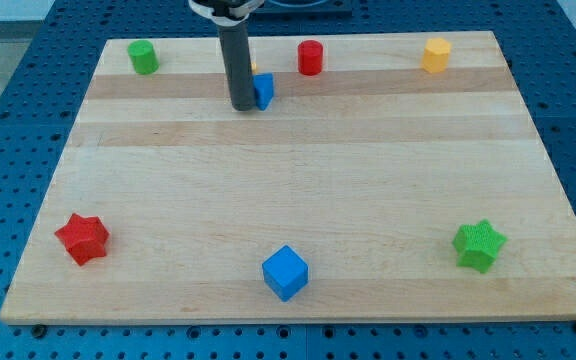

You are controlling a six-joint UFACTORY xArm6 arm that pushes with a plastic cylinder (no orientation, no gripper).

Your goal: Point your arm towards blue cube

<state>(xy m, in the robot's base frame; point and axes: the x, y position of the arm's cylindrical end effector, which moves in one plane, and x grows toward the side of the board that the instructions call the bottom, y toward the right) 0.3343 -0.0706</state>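
A blue cube point(285, 272) lies near the view's bottom edge of the wooden board point(298, 170), a little left of centre. My tip point(241, 105) stands far from it, near the view's top, touching or nearly touching the left side of a small blue block point(264, 90) whose shape is partly hidden by the rod. A sliver of a yellow block shows just behind the rod.
A green cylinder point(144, 57) sits at the top left, a red cylinder point(311, 57) at top centre, a yellow block point(436, 54) at top right. A red star point(83, 238) lies at the bottom left, a green star point(479, 245) at the bottom right.
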